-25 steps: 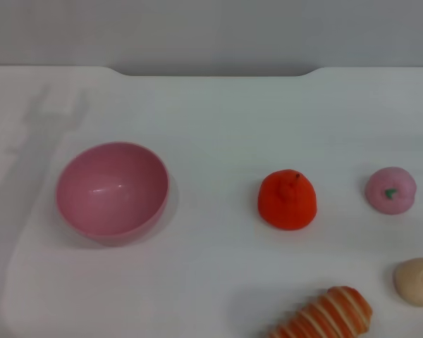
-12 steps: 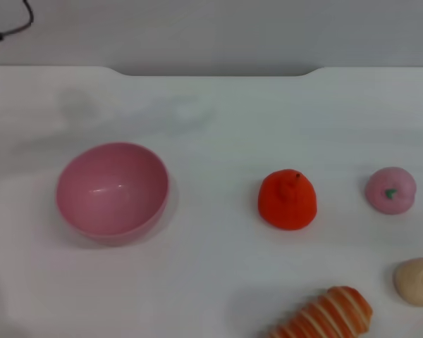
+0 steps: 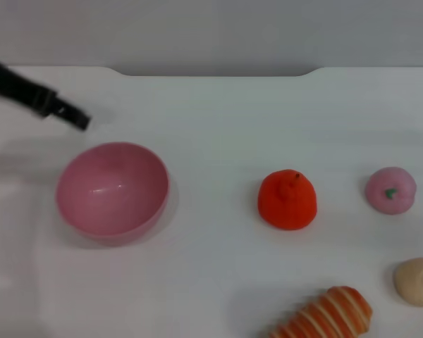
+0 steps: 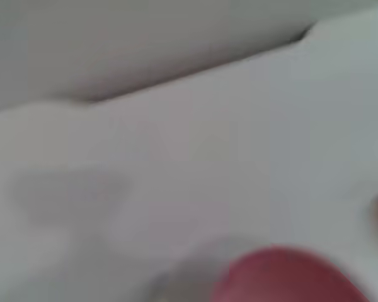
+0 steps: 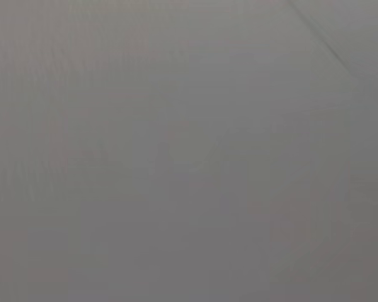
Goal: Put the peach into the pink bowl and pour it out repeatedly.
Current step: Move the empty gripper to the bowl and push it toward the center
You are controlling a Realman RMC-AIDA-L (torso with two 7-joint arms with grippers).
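From the head view I see my left arm (image 3: 28, 95) as a dark slanted bar coming in from the left edge; its tip hangs over the table, just beyond the far-left rim of the pink bowl (image 3: 113, 190); the arm does not touch the bowl. Whether the left gripper is apart or together I cannot tell, since only a dark blurred end shows. The right arm does not show in the head view, and its wrist camera gives only a plain grey surface.

Seen from the arm's tip, the pink bowl stands just near and a little toward me, upright with the opening up; nothing lies in it. The peach (image 3: 390, 190) is well apart from the tip, far across the table on the right side, close to the right edge. Between the bowl and the peach sits an orange-red fruit (image 3: 287, 200); nearer to me are a beige lump (image 3: 417, 281) and a striped bread-like toy (image 3: 324, 317).

The white table (image 3: 211, 120) is bare between the tip and the far edge.
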